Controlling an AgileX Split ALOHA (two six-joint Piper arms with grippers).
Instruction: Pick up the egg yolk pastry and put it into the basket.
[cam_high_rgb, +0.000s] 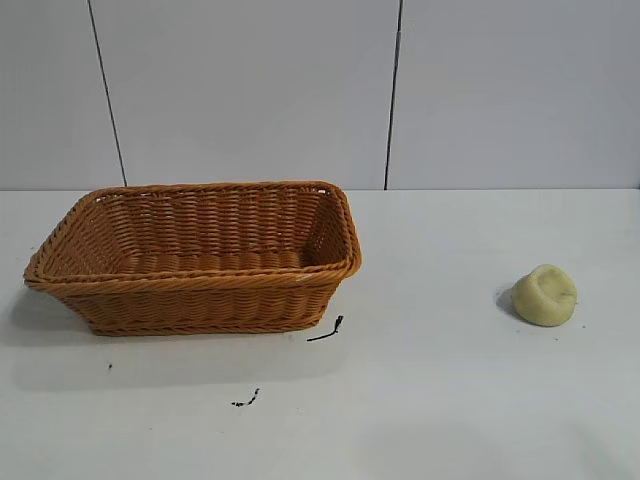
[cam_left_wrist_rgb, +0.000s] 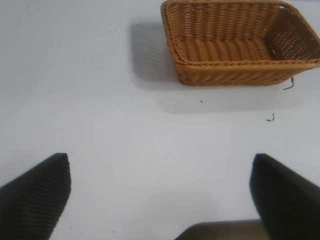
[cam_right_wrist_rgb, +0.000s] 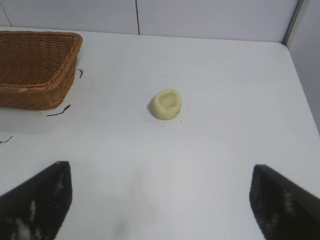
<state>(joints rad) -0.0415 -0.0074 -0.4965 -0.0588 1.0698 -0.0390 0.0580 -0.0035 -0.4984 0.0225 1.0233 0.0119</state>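
Note:
The egg yolk pastry (cam_high_rgb: 545, 295), a small pale yellow dimpled dome, lies on the white table at the right; it also shows in the right wrist view (cam_right_wrist_rgb: 166, 104). The orange-brown wicker basket (cam_high_rgb: 195, 290) stands at the left with nothing visible inside, and shows in the left wrist view (cam_left_wrist_rgb: 240, 72) and at the edge of the right wrist view (cam_right_wrist_rgb: 35, 90). Neither arm shows in the exterior view. My left gripper (cam_left_wrist_rgb: 160, 165) is open above bare table, well away from the basket. My right gripper (cam_right_wrist_rgb: 161, 172) is open and empty, well short of the pastry.
Small black scraps lie on the table beside the basket's front right corner (cam_high_rgb: 328, 330) and in front of it (cam_high_rgb: 246, 400). A panelled grey wall (cam_high_rgb: 390, 90) runs behind the table. The table's right edge (cam_right_wrist_rgb: 300, 85) shows in the right wrist view.

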